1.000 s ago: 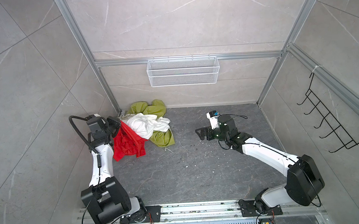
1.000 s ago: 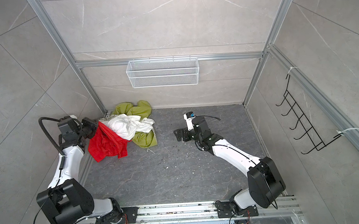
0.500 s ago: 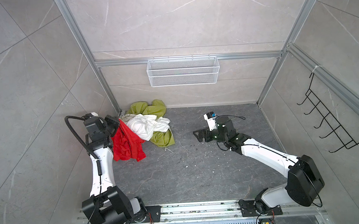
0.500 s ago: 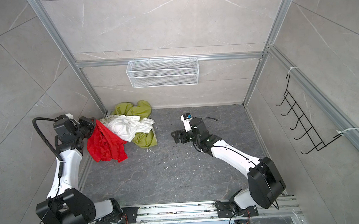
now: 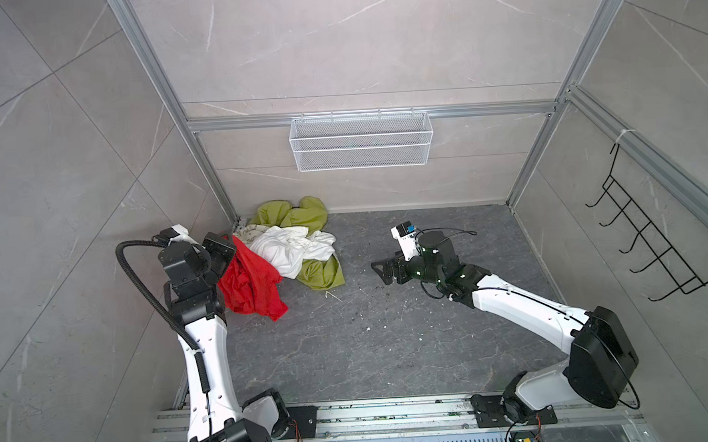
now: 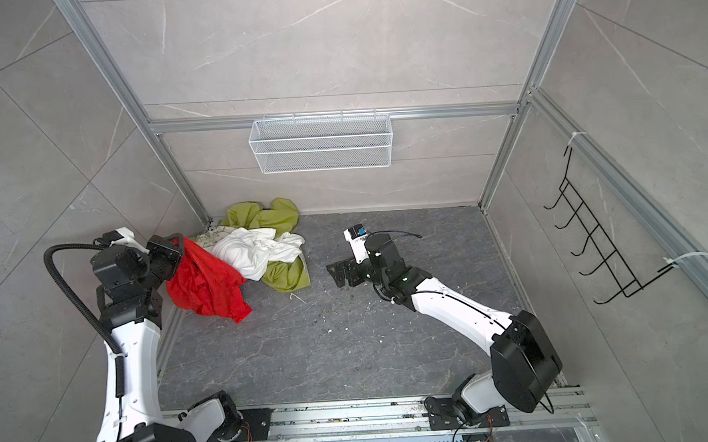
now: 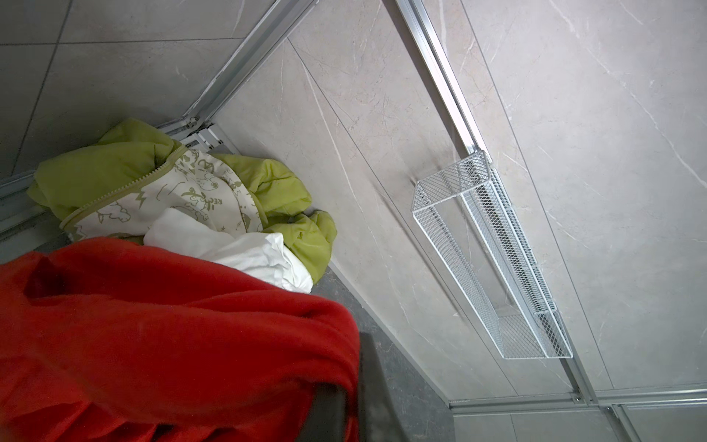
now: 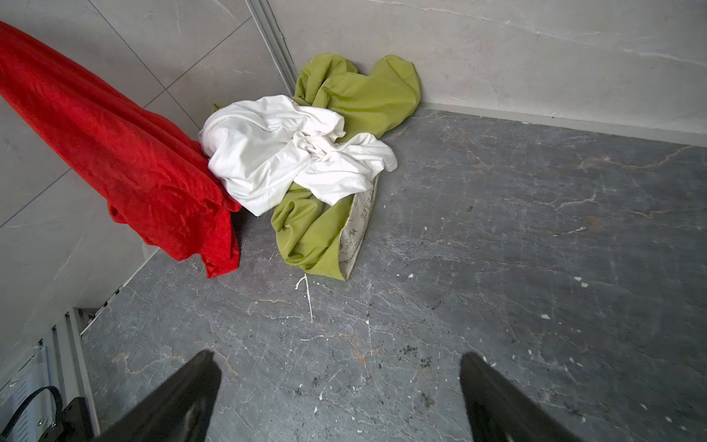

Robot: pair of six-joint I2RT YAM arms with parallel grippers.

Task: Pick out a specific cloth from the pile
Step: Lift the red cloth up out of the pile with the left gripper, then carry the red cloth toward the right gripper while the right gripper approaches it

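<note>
The left gripper [image 5: 226,253] held the red cloth [image 5: 252,286] clamped, hanging against the pile [image 5: 293,250] and not yet carried clear, while the right gripper [image 5: 382,271] gaped empty.

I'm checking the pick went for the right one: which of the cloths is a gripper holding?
The red cloth: it hangs from the shut left gripper, while the white cloth and green cloth lie heaped in the corner.

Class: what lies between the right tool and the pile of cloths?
Only bare, speckled floor separates the right tool and the pile; the right wrist view shows it best.
</note>
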